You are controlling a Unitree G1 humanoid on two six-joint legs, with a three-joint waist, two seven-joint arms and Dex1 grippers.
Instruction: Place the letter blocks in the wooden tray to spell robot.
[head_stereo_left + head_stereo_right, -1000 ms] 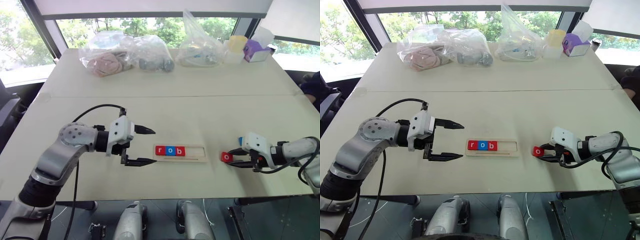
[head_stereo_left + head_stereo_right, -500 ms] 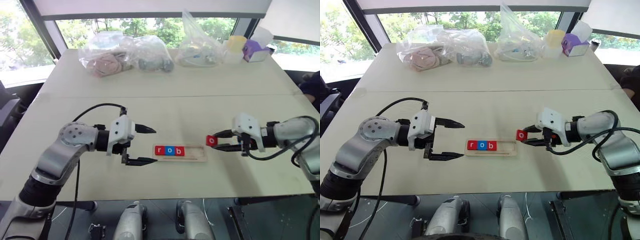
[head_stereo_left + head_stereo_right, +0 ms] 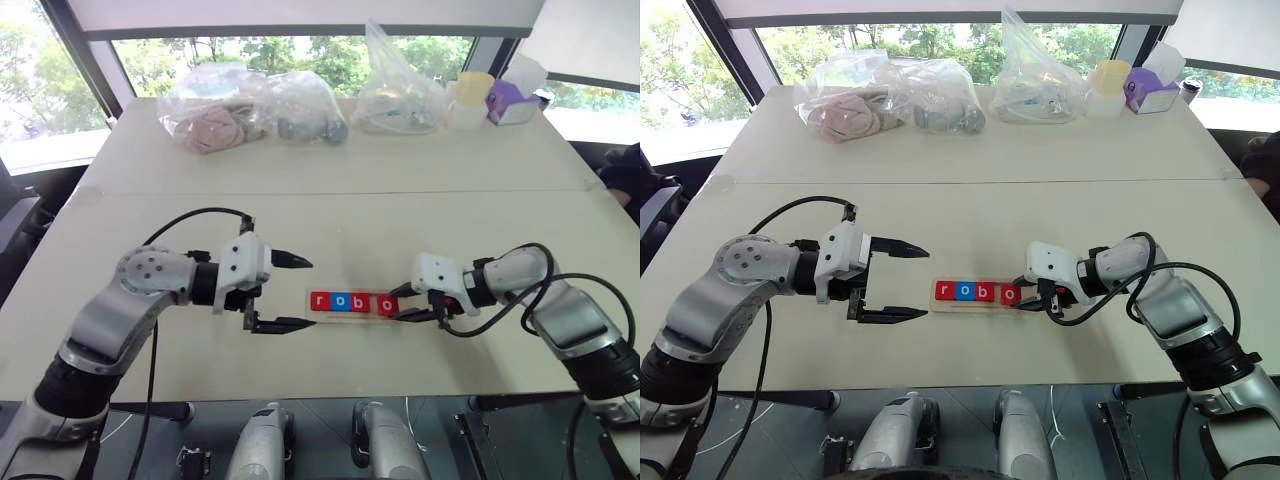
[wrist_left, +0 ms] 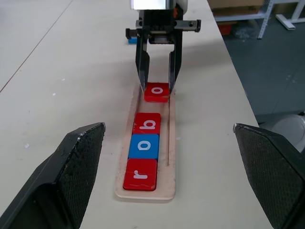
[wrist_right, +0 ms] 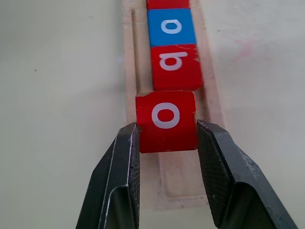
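The wooden tray (image 3: 345, 318) lies at the table's front middle. In it sit a red r (image 3: 319, 300), a blue o (image 3: 341, 301) and a red b (image 3: 361, 302) in a row. My right gripper (image 3: 395, 305) is shut on a red o block (image 5: 167, 120), which it holds over the tray's fourth place, right beside the b (image 5: 175, 67). I cannot tell whether that block rests on the slot floor. My left gripper (image 3: 309, 292) is open just left of the tray, with nothing between its fingers. A small blue tile (image 4: 132, 41) lies on the table beyond the right gripper.
Several clear plastic bags (image 3: 215, 105) with soft things stand along the far edge. A purple box (image 3: 515, 100) and a yellow cup (image 3: 475, 85) are at the back right. A seam (image 3: 330, 192) runs across the table's middle.
My right gripper has carried the red o block leftward from the table right of the tray to the tray, beside the b. The left arm has kept still.
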